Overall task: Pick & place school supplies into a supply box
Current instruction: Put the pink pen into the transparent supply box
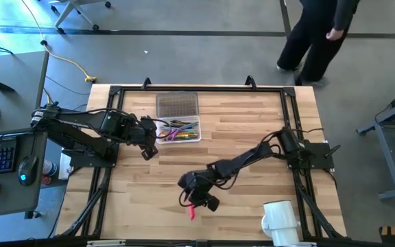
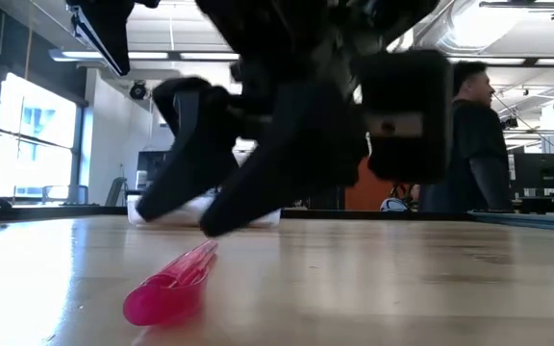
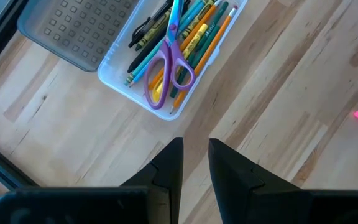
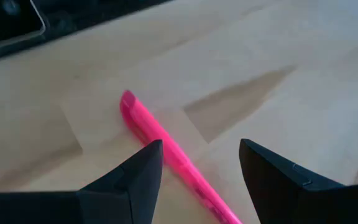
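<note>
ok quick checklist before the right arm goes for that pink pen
1. Right pincer open: ok, its fingers stand apart in the right wrist view.
2. Pink pen between the fingers: ok, it runs through the gap, lying flat on the table.
3. Fingers low enough to close on it: cannot tell; in the low view the pincer looks just above the pen.
4. Supply box has room: ok, though pencils and the purple scissors already lie in it.
5. Path to the box clear: not ok, the left pincer is right beside the box, empty, its fingers nearly together.
6. Person clear of the table: ok.
</note>
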Tool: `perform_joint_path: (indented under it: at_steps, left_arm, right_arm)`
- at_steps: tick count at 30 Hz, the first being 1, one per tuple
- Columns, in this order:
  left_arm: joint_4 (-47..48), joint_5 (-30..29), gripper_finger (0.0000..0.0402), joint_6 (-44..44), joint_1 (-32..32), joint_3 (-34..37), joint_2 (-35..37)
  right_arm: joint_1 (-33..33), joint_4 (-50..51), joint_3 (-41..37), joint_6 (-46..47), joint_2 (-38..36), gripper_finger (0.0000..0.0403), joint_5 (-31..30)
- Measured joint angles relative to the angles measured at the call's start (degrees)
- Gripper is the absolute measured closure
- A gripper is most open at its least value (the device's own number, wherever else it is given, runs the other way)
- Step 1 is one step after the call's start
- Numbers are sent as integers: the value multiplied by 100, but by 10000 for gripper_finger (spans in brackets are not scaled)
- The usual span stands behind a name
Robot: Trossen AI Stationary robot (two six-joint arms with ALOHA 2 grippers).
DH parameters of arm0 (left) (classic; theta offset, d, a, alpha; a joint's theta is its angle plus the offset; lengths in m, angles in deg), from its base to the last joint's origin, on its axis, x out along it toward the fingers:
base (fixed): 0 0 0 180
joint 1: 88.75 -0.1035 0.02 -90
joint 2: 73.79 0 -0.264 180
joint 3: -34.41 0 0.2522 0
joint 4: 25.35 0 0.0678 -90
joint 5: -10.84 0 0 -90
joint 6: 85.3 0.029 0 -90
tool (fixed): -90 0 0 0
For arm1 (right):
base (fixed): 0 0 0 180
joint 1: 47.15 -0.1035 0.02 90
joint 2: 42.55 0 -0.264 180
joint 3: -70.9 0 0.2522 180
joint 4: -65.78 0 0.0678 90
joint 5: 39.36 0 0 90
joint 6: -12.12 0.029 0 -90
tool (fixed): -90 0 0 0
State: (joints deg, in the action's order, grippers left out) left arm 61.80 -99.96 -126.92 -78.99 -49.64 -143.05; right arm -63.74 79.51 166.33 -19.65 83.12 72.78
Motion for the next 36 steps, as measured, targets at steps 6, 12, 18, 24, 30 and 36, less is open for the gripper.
perform_joint_path:
  at_steps: [6, 12, 18, 24, 30, 36]
  left_arm:
    - [0, 0, 291, 0, 0, 0, -2]
    - [0, 28, 291, 0, 1, 0, -2]
    - [-4, 31, 291, -1, 1, 0, -1]
    - [-4, 41, 291, -15, 0, 0, -2]
    - [-4, 53, 291, -17, 1, 0, -2]
    - [0, 74, 291, -17, 2, 0, -2]
  right_arm:
    - [190, 194, 0, -493, 83, 204, 136]
    - [346, 734, 6, -1131, 86, 213, 272]
    - [410, 993, 28, -1325, 260, 261, 604]
    - [420, 1182, 28, -842, 277, 318, 548]
    - [365, 1140, 24, -622, 284, 386, 354]
    - [337, 1053, -6, -157, 113, 383, 75]
